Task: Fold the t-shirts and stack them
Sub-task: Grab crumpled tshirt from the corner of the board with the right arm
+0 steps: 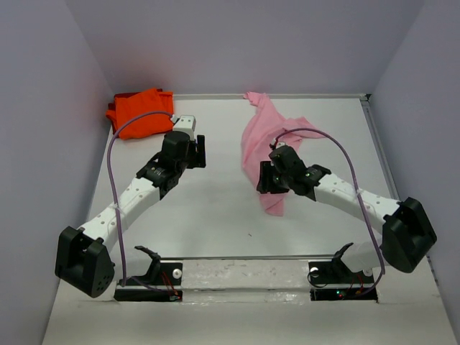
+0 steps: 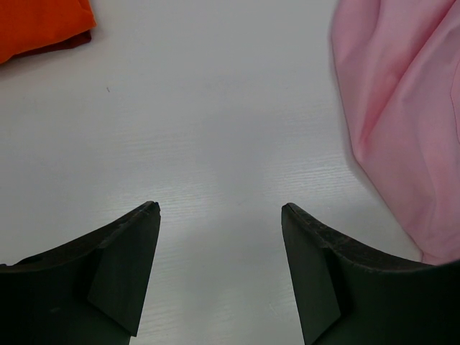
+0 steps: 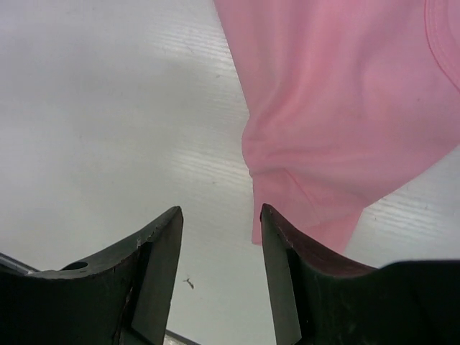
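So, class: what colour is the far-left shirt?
Orange; that t-shirt shows best from the top external view.

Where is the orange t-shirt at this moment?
In the top view the orange t-shirt lies at the far left corner of the table, beyond the left tool, apart from the pink t-shirt.

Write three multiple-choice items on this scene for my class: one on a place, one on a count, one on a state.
1. Where is the orange t-shirt? A. far left corner of the table B. near edge, middle C. far right corner
2. How many t-shirts show? A. one B. two C. three
3. The left gripper is: A. open, empty B. shut on cloth C. shut, empty
Key: A, it lies far left; C, orange and dark red plus the pink t-shirt; A, bare table shows between its jaws.
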You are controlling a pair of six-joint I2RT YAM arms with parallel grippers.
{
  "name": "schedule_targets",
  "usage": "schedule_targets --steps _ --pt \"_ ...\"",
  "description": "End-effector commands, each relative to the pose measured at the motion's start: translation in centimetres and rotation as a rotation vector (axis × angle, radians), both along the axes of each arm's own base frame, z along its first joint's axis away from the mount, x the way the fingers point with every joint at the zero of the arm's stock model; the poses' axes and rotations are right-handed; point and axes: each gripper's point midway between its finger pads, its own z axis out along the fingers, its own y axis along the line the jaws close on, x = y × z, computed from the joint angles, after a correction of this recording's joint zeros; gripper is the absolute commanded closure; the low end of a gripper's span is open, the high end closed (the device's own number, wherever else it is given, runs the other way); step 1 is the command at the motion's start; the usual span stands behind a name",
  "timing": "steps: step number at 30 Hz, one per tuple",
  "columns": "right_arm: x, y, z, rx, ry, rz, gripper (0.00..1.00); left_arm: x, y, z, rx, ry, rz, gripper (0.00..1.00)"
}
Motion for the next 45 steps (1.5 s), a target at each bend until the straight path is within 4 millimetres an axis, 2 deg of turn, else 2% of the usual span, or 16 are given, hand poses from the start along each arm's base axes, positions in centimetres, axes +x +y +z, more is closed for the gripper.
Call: schedule_targets --steps 1,4,10,18,27,30,34,41,44,45 --pt "-2.5 -1.1 -0.8 -0.009 0.039 -0.005 0.47 0.8 -0.2 2.6 -0.024 -0.066 0.001 0.22" --pt "-3.5 -1.6 -1.8 -0.015 0.062 -0.013 0.47 0.8 -0.2 2.5 -0.024 -0.062 -0.003 0.22" --pt "-5.7 -1.4 -4.2 -0.032 0.118 0.007 0.47 0.7 -0.3 2.6 -0.027 -0.064 -0.006 0.22" --pt "-6.6 -1.2 -6.7 -0.05 0.158 0.009 0.47 0.7 -0.2 2.6 -0.03 -0.065 -0.005 0.22" --pt "-6.5 -0.9 -9.1 -0.085 0.185 0.01 0.48 0.6 -0.3 2.6 -0.033 -0.064 -0.008 0.22" --pt "-6.3 -0.6 -9.1 -0.086 0.184 0.018 0.49 0.6 -0.3 2.7 -0.033 -0.065 -0.01 0.22" --pt "-5.7 0.6 -7.4 -0.053 0.152 0.039 0.49 0.6 -0.3 2.6 -0.032 -0.064 -0.01 0.22" --pt "-5.0 1.5 -6.1 -0.051 0.134 0.05 0.49 0.6 -0.3 2.6 -0.031 -0.064 -0.007 0.22" --pt "-4.8 1.4 -6.5 -0.066 0.134 0.046 0.49 0.6 -0.3 2.7 -0.031 -0.064 -0.011 0.22" --pt "-4.7 1.2 -7.2 -0.086 0.14 0.039 0.49 0.6 -0.3 2.7 -0.033 -0.066 -0.011 0.22"
